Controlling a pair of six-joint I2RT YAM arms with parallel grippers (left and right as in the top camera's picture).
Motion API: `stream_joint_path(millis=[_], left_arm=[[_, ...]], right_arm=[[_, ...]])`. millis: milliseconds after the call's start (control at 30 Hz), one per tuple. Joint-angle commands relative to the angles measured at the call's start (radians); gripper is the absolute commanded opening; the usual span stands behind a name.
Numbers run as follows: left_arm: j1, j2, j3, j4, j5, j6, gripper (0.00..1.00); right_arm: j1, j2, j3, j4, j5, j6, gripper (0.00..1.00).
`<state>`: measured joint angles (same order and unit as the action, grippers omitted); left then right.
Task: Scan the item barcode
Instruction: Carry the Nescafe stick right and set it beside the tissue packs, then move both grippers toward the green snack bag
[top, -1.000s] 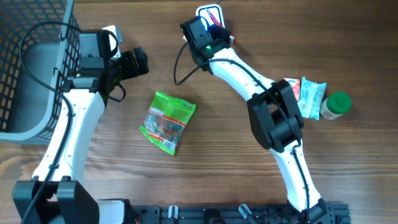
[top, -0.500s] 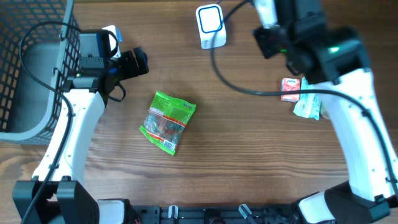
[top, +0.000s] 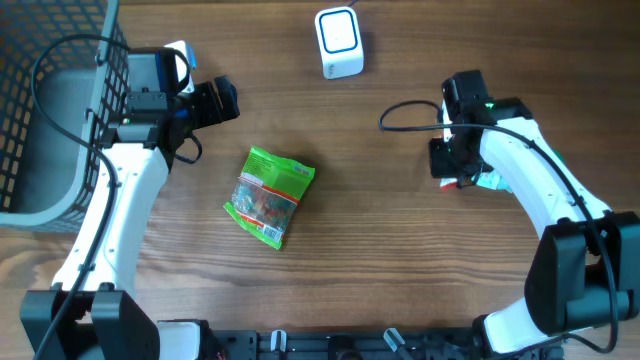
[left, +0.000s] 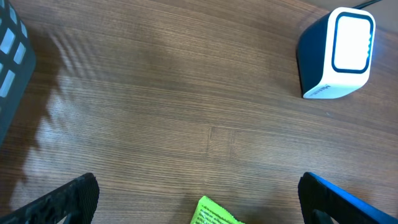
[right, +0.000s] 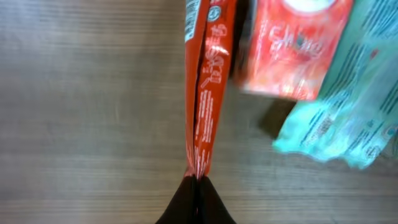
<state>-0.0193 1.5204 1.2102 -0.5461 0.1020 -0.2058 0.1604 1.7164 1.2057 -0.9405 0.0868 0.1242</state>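
Red packet (right: 203, 87): pinched edge-on by the pressed-together right end effector (right: 196, 188), extending straight ahead of it, apparently just beside a red carton (right: 292, 50). Slippage is risked by so narrow a hold; the barcode could be presented edge-on to the scanner (top: 338, 42).

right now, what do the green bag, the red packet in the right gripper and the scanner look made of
The green bag looks like thin glossy plastic film: it has crinkles and a clear window. The red packet is probably glossy foil or plastic film; its flat crimped seam sits in the right gripper. The scanner seems to be hard, smooth white plastic with a moulded rounded shell.
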Motion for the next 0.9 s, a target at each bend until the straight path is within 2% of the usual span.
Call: stream_joint_path(millis=[0,167,500,633,700,867], left_arm=[[0.005,0.002,-0.001,0.002,0.005,0.016,1.00],[0.005,0.002,-0.001,0.003,0.005,0.016,1.00],[0.005,0.002,-0.001,0.003,0.005,0.016,1.00],[0.005,0.002,-0.001,0.003,0.005,0.016,1.00],[0.005,0.002,-0.001,0.002,0.005,0.016,1.00],[0.005,0.002,-0.001,0.002,0.005,0.016,1.00]], right_arm=[[-0.037,-0.005,0.008,0.035,0.025,0.035,0.04],[-0.166,-0.006,0.008,0.046,-0.037,0.036,0.04],[-0.175,-0.005,0.008,0.042,0.058,0.036,0.04],[-0.175,-0.005,0.007,0.023,0.063,0.036,0.54],[-0.175,-0.005,0.007,0.024,0.048,0.036,0.58],[-0.159,-0.005,-0.003,0.097,-0.508,0.032,0.60]])
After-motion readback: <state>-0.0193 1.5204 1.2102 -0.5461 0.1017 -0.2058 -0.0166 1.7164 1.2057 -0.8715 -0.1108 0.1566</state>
